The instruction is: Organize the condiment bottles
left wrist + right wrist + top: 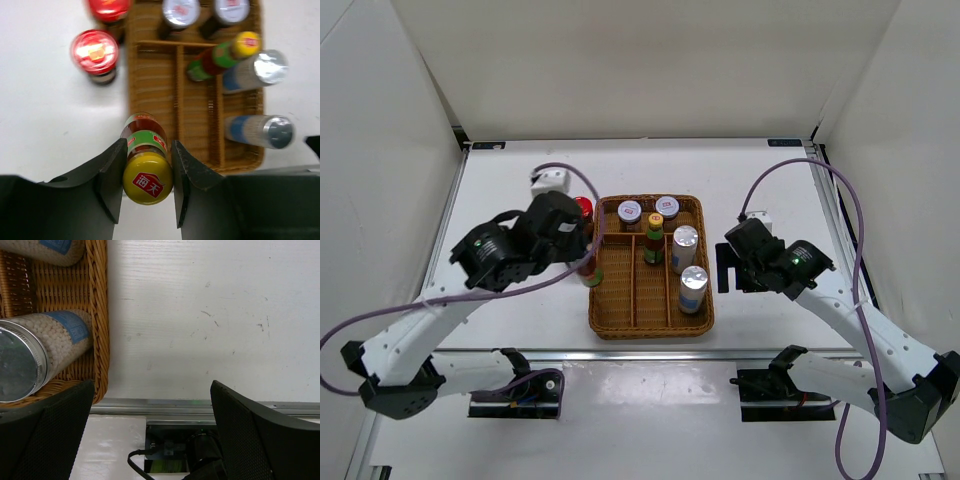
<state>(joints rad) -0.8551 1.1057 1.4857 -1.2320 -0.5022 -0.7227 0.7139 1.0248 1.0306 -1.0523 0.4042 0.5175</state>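
Five of eight containers logged inside the wicker tray (650,330): two white-lidded jars (629,211) along the far row, one yellow-capped bottle (654,238) in the middle lane, two silver-topped cylinders (693,288) in the right lane. Finds the left gripper (148,155) clamped on the second yellow-capped bottle (147,181) at the tray's left rim; the bottle is lifted, not resting. Notes two red-lidded jars (95,50) standing on the table (770,180) just left of the tray's far left corner, not yet handled. Records the right gripper (152,400) spread wide and empty, above bare table just right of the tray's near right corner. Judges the job somewhat past halfway: held bottle to be seated, probably beside its twin, then both red-lidded jars to be brought in, with the left lanes free to take them.
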